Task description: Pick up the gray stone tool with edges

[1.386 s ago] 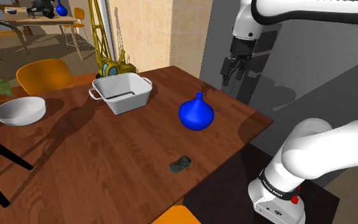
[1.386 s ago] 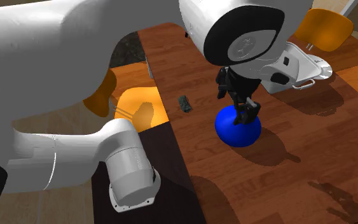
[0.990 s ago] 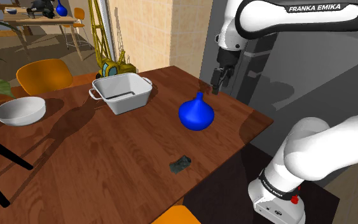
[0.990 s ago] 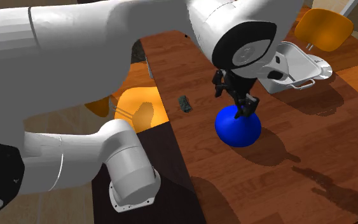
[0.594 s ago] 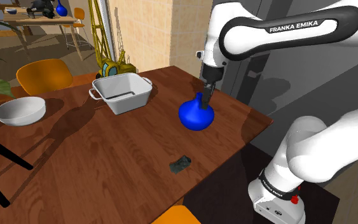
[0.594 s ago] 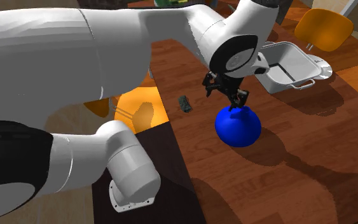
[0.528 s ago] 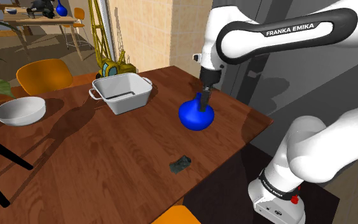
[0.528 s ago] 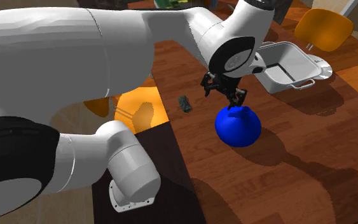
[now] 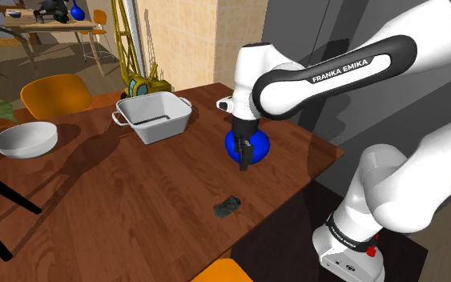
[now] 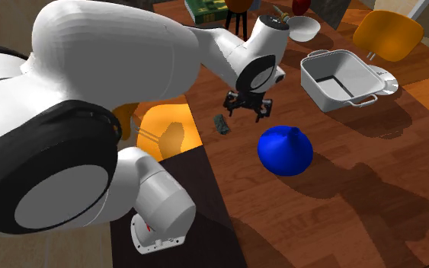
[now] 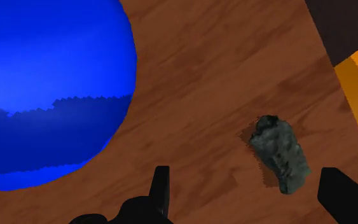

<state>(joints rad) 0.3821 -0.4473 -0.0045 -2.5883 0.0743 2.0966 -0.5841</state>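
We see bright, directional light throughout. A stair-stepped shadow edge crosses the blue vase (image 11: pixel 44 63), darkening part of it, and beside the vase soft dark shadows lie across the wooden table (image 9: pixel 159 180).

A wooden table (image 9: pixel 159 184) stands beside a grey wall (image 9: pixel 295 20). Orange chairs (image 9: pixel 55 94) sit at it. A beige wall (image 9: pixel 183 40) stands beyond.

Gripper (image 10: pixel 247 111) hangs over wooden table (image 10: pixel 372 198), fingers spread, just beside the dark stone tool (image 10: pixel 220 124) lying near the table edge. Blue vase (image 10: pixel 285 150) close by, white pan (image 10: pixel 331 97) beyond it.
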